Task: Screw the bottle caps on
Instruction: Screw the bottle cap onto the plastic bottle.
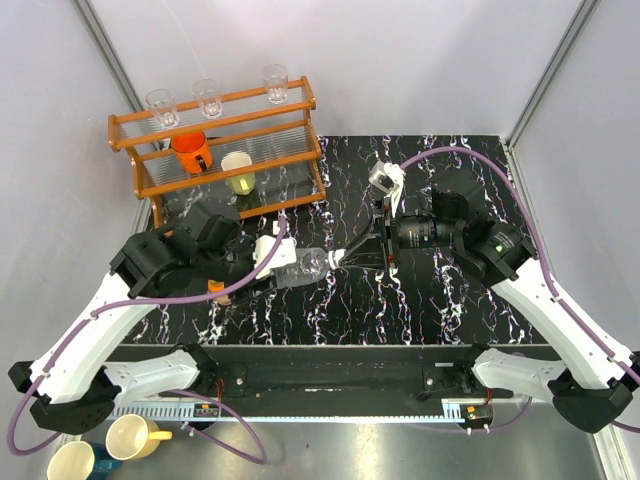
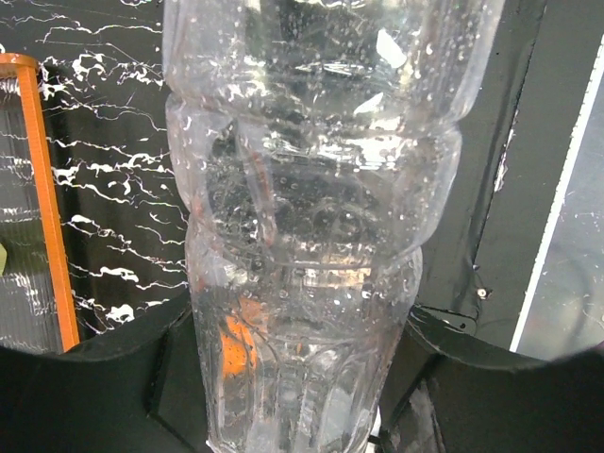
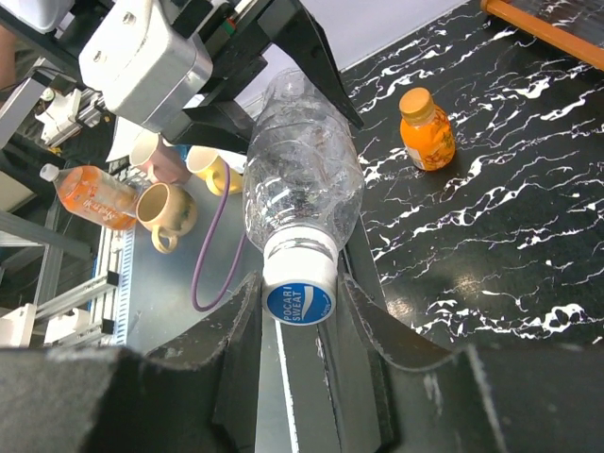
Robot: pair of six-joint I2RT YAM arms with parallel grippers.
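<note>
The rack is filling the back left corner. The clear bottle is hanging across the middle. The orange bottle is standing front left. The table is showing bare front right.

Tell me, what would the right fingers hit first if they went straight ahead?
The blue cap on the clear bottle; it sits right between those fingers, probably touching them.

Brightly and evenly lit from overhead, with only faint, soft shadows on the black marbled table. Streaked with white glare across the clear bottle in the left wrist view. Sharp enough on the blue-topped cap to read its print. Dark, blurred and vignetted along the bottom edges of both wrist views
</note>
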